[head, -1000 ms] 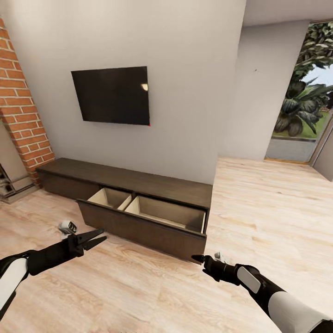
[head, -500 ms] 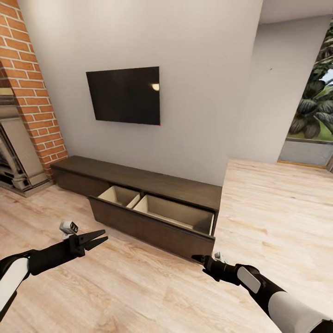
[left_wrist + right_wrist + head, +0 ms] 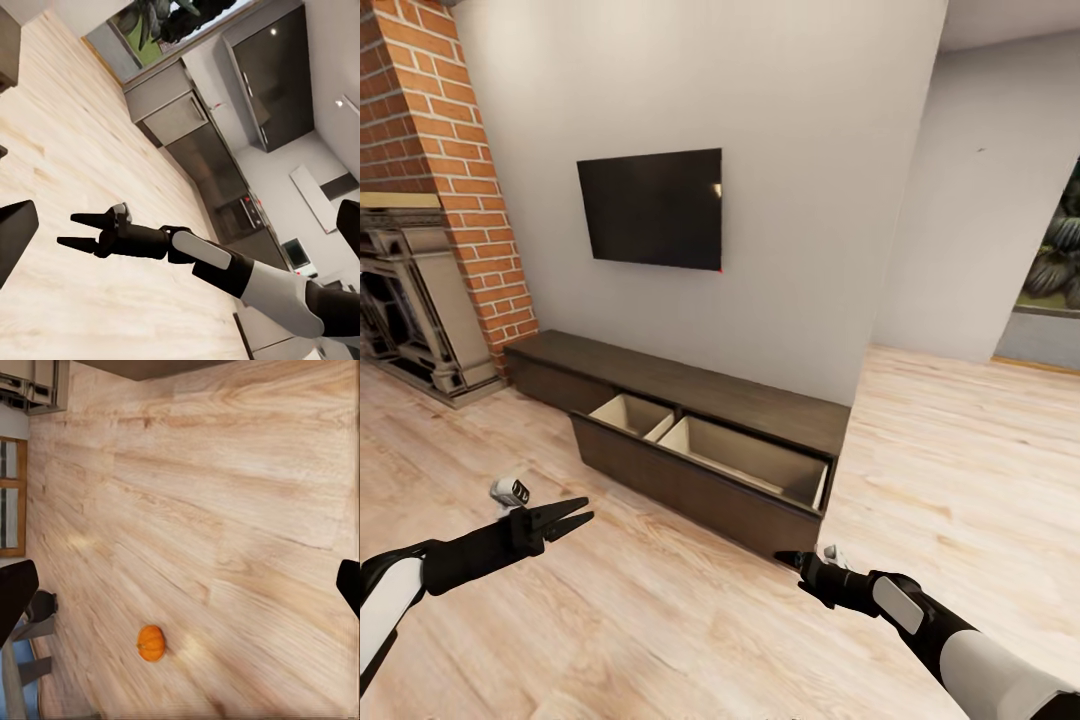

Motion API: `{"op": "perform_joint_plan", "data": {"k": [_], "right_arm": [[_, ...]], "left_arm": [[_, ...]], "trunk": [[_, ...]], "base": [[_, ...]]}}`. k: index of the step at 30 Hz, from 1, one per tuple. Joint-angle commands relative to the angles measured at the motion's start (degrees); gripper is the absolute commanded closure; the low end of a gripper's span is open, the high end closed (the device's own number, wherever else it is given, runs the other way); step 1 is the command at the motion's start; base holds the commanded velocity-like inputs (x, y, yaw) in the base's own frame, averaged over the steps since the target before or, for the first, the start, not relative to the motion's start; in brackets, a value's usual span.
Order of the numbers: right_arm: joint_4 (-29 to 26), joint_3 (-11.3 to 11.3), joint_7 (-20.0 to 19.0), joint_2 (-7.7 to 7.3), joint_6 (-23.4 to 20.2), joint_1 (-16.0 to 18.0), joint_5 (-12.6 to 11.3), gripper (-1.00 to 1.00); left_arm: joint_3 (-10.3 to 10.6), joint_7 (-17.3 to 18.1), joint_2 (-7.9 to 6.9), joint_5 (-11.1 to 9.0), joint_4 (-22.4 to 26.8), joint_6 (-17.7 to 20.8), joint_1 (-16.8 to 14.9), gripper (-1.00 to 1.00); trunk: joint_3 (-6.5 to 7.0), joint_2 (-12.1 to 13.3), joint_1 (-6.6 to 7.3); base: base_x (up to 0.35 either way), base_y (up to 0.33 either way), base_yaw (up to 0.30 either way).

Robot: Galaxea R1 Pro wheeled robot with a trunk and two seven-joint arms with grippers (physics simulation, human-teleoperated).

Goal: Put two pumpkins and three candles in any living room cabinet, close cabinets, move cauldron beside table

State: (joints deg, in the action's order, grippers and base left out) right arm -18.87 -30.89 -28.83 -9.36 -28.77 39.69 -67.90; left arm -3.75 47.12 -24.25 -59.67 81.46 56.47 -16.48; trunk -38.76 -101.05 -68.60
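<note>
In the head view, the left gripper [image 3: 578, 519] hangs over the wooden floor [image 3: 660, 620] with its two dark fingers spread and nothing between them. The right gripper [image 3: 788, 558] hangs just before the cabinet's near corner; from here its fingers look drawn to one point, empty. The cabinet [image 3: 690, 395] is a long, low, dark brown unit against the grey wall, below a black television [image 3: 652, 209]. Its flat front stands pulled out, baring two pale wood compartments with nothing inside. A brick fireplace [image 3: 430, 240] stands at its left end.

In the left wrist view, the right gripper [image 3: 75, 231] shows from the side, its two prongs slightly apart, holding nothing.

In the right wrist view, one small orange ribbed pumpkin [image 3: 151, 643] sits alone on the floor planks, well apart from the cabinet's edge [image 3: 142, 366].
</note>
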Motion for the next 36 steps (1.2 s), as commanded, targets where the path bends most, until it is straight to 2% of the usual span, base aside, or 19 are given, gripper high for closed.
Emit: {"op": "perform_joint_plan", "data": {"k": [1, 16, 26, 36], "right_arm": [[-0.02, -0.23, -0.09, -0.05, -0.15, 0.03, -0.3, -1.0], [-0.07, -0.25, -0.12, -0.02, -0.15, 0.03, -0.26, -1.0], [-0.14, -0.38, -0.09, -0.02, -0.15, 0.03, -0.21, -1.0], [-0.11, -0.49, -0.08, -0.05, -0.31, 0.03, -0.21, -1.0]], "left_arm": [[-0.03, 0.16, 0.0, 0.08, 0.02, 0.22, -0.04, -1.0], [0.06, 0.16, 0.0, 0.05, 0.02, 0.22, -0.04, -1.0], [0.12, 0.25, 0.0, -0.01, 0.02, 0.22, -0.04, -1.0], [0.15, 0.25, -0.03, 0.04, 0.02, 0.22, -0.04, -1.0]], "trunk": [[-0.05, -0.03, 0.02], [0.09, -0.03, 0.02], [0.43, -0.03, 0.02], [0.44, -0.03, 0.02]], "base": [[-0.123, -0.275, 0.046], [-0.268, -0.141, 0.014], [-0.024, -0.004, 0.205], [0.0, 0.0, 0.013]]}}
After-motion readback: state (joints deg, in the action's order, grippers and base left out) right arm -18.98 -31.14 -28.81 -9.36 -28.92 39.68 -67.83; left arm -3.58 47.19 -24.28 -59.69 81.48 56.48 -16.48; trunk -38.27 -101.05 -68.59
